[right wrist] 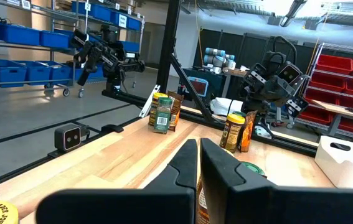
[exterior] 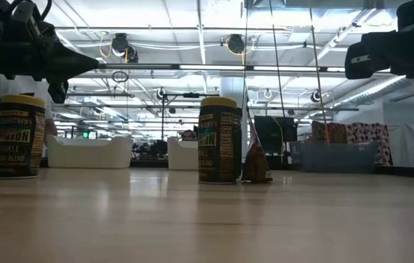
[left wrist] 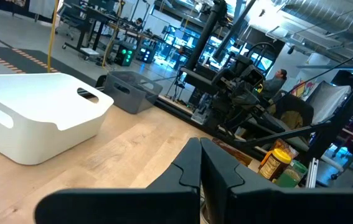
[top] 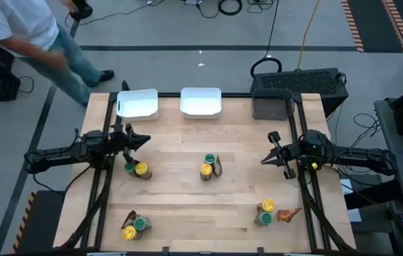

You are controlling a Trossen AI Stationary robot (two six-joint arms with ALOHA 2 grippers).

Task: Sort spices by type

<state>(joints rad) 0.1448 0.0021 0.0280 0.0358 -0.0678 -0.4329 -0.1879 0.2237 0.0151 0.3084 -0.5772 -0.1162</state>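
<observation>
On the table (top: 187, 135), four spice clusters (top: 210, 167); two white trays (top: 200, 102).

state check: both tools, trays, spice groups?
left tool: shut, empty, above the table near the left white tray
right tool: shut, empty, above the table's right side
left white tray: upright, empty
right white tray: upright, empty
spices, centre group: unsorted, mixed
spices, left group: unsorted
spices, front-left group: unsorted
spices, front-right group: unsorted, packet lying flat
</observation>
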